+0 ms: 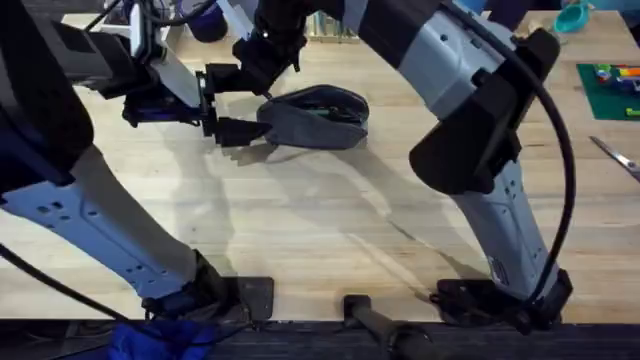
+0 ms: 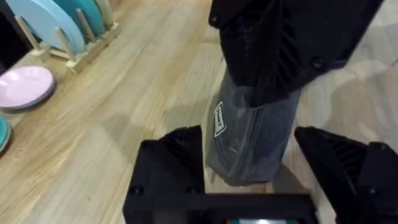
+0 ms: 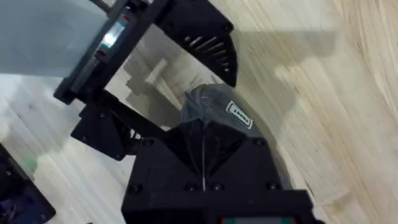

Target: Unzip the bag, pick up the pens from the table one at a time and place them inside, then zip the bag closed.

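Both grippers meet at the bag (image 1: 318,117) (mid-table): left gripper (image 1: 213,103) spread wide around its end, right gripper (image 3: 203,158) pinched together on top.

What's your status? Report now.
Left gripper open around the bag's end. Right gripper shut on bag's top. Nothing in the way.

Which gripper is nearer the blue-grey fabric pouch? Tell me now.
Right. The right gripper is shut on one end of the blue-grey fabric pouch; the left gripper is open, its fingers straddling that end.
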